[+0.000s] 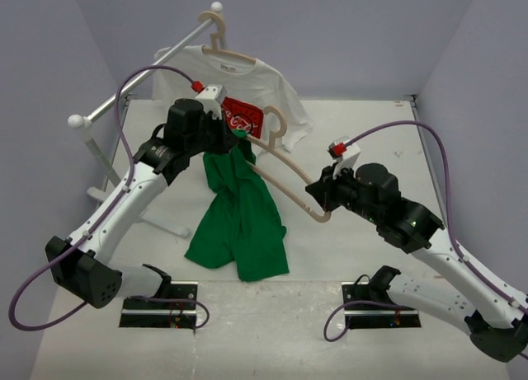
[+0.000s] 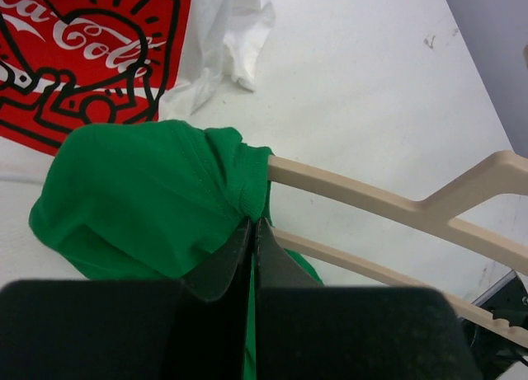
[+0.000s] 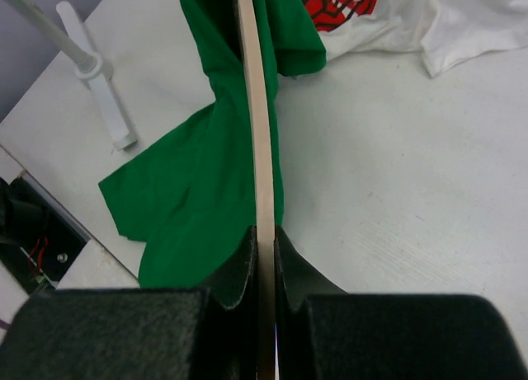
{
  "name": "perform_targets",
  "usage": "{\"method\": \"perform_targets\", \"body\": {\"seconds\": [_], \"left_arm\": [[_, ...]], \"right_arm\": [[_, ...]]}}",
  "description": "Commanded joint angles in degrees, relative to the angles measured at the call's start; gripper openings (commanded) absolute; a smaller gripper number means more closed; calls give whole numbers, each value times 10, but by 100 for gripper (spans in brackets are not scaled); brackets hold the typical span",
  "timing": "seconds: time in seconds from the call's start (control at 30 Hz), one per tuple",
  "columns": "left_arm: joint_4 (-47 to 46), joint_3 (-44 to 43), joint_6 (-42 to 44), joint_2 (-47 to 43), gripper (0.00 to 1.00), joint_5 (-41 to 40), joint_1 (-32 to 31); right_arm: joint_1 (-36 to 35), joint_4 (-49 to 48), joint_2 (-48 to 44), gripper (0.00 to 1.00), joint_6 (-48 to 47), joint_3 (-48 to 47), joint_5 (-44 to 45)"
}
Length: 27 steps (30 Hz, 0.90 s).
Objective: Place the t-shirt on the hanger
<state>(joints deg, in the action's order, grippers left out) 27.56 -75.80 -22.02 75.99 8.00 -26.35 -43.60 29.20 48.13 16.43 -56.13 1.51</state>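
**Top view.** The hanger (image 1: 285,190) is carried between the two arms, its long axis on a diagonal from far-left to near-right and its hook turned toward the back wall. Its near-right end is gripped by the right tool (image 1: 320,205). Its far-left end is lost under the green t-shirt (image 1: 239,219). The t-shirt is bunched at the top at the left tool (image 1: 237,143) and trails toward the near edge, long axis roughly far-to-near, with its lower part spread on the desk (image 1: 396,133). Behind, a white t-shirt (image 1: 247,79) is hung on a twin hanger (image 1: 223,46) from a rail (image 1: 136,83).

**Left wrist.** The left tool (image 2: 254,230) is seen pressed shut, a strip of green cloth pinched between its fingers. The t-shirt's (image 2: 140,186) ribbed edge is drawn over the tip of the hanger's (image 2: 371,200) upper arm, which runs off to the right.

**Right wrist.** The right tool (image 3: 264,244) is clamped narrowly on the hanger (image 3: 257,108). The hanger is viewed edge-on, pointing straight away into the t-shirt (image 3: 198,190), and green cloth is draped on both sides of it at the far end.
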Motion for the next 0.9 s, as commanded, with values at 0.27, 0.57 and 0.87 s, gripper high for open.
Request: {"method": "perform_targets", "body": {"seconds": [0.27,0.57,0.87], "left_arm": [[27,-167,12,-14,0,35,-96],[39,-135,31,-89,0,88,-99],[44,-149,46,-94,0,125,-133]], "right_arm": [[-26,-297,-30,0,26,83,-110],[-26,-469,-82,0,60,182,35],[-27,-457,-69,0,75,171,118]]}}
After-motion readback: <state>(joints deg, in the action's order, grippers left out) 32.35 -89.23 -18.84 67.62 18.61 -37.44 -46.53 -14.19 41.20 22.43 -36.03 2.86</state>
